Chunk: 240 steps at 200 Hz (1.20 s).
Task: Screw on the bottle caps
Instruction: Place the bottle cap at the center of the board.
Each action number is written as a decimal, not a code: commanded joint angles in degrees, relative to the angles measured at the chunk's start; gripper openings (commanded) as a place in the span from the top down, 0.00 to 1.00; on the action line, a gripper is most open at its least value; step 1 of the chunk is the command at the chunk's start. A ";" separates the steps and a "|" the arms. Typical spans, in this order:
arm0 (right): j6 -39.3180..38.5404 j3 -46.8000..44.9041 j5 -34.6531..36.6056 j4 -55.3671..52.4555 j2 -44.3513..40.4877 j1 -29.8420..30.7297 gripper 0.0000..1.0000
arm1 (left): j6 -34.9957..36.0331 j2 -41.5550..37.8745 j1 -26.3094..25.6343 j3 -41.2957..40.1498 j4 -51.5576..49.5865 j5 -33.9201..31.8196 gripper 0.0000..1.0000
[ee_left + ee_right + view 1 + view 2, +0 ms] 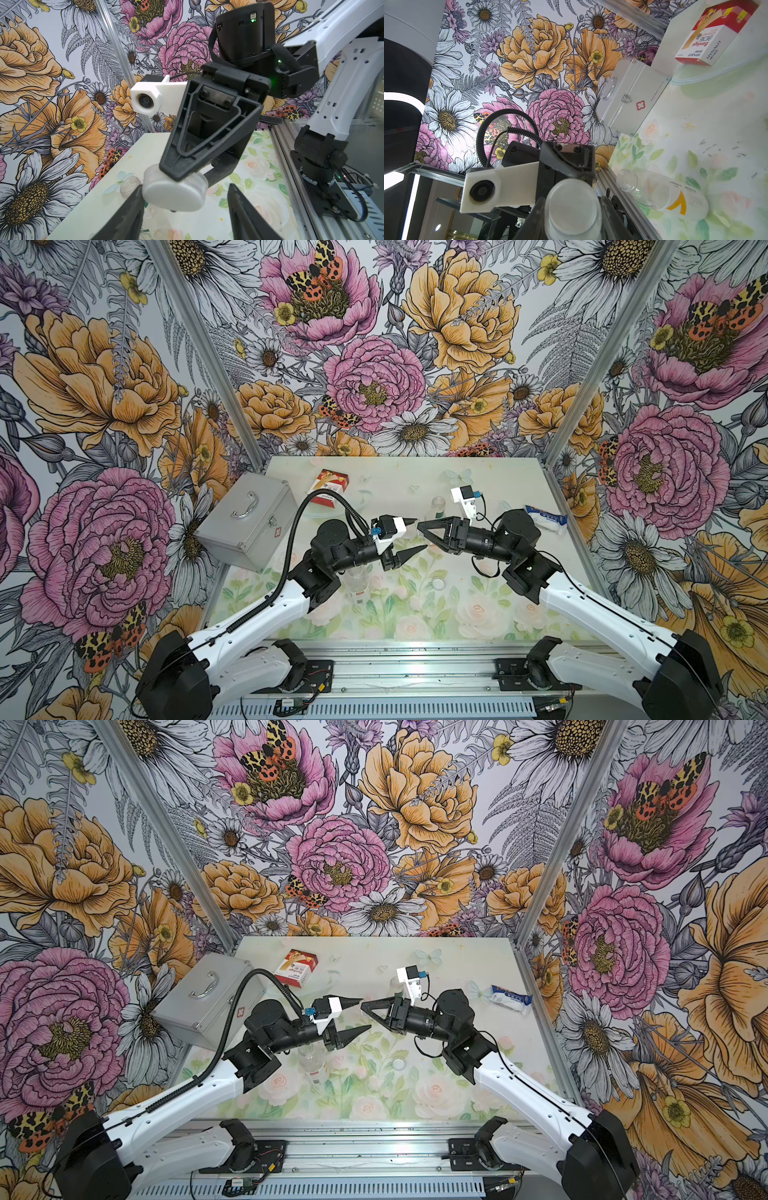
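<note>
The right claw (190,178) is pinching a white screw cap (174,196) above mid-table; the left claw (420,536), spread, is straddling it from the left; an uncapped clear bottle (356,585) is standing nearer, under the left arm.

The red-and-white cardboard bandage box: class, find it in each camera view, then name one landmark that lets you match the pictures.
Top view: the red-and-white cardboard bandage box lies near the far edge of the table, left of centre.
Top view: same spot.
Left wrist: not in it.
Right wrist: in view, lying flat, its printed top showing.
Shared landmark: the silver metal case with a handle, beside the box.
</note>
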 commanded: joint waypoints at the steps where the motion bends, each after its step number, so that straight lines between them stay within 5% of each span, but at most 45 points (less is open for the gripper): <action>1: 0.42 -0.47 -0.67 2.46 0.33 0.33 0.59 | -0.61 -0.32 0.47 1.86 1.89 2.22 0.41; 83: 0.59 -1.25 -0.19 2.69 0.21 0.46 0.58 | -1.19 0.43 0.54 2.16 1.98 2.78 0.61; 158: -0.49 -3.06 2.55 0.06 -2.19 -1.29 0.36 | 2.20 1.39 -0.36 2.09 -5.62 -2.38 0.68; 240: -18.53 0.19 17.49 -36.06 -11.76 -11.22 0.31 | 12.04 7.00 -8.45 7.28 -30.85 -14.19 0.62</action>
